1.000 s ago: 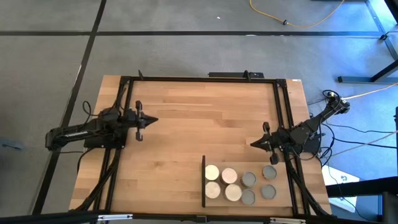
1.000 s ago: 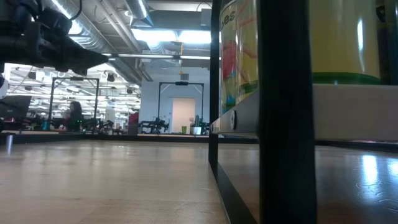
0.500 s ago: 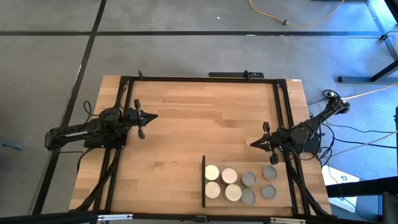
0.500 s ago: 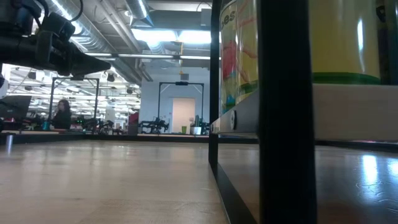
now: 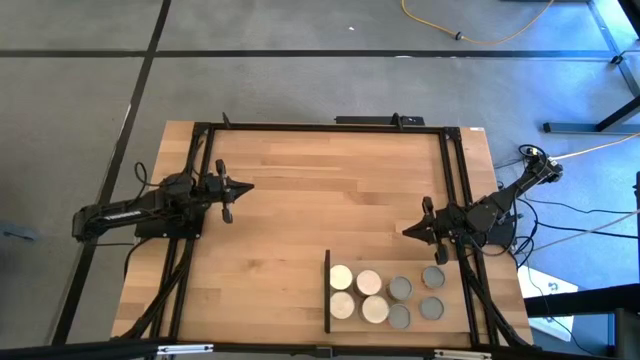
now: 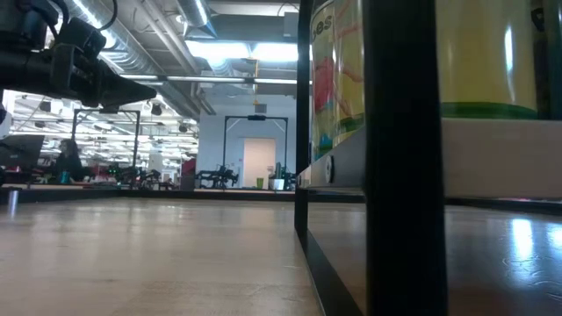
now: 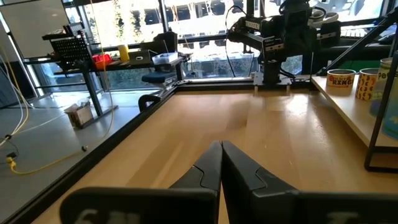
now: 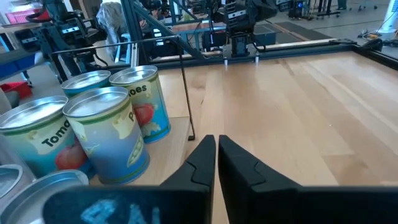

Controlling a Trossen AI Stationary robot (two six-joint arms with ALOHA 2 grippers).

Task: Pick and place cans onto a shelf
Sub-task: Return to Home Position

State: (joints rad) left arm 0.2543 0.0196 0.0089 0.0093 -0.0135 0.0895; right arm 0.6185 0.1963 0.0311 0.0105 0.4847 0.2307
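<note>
- Grey floor point(image 5: 300, 80) surrounds the wooden table point(image 5: 330, 190); the middle of the tabletop carries nothing, and all stock sits at the lower right of the high view
- Shelf point(image 5: 327, 292) lies at the table's lower right, with its black upright edge turned toward the table's centre
- Eight cans point(image 5: 375, 310) stand upright on the shelf: four pale-topped next to the black edge, four grey-topped further right. They are packed close, which I judge is deliberate so that all fit on the panel
- No can shows on the bare tabletop in any view, so placing is judged complete
- Left gripper point(image 5: 243, 188) hangs at middle left of the high view, well apart from the shelf. Its wrist view shows the fingers point(image 7: 208, 168) pressed together with nothing between them
- Right gripper point(image 5: 408, 231) sits right of centre, just above the shelf in the frame, near the grey-topped cans but not touching them. Its wrist view shows the fingers point(image 8: 202, 158) closed and empty
- Both arms lie along their own sides of the table, a posture judged to be parking that leaves the stock undisturbed
- Noted risk: the right gripper is near the cans, so any sweep toward the lower frame could knock them
</note>
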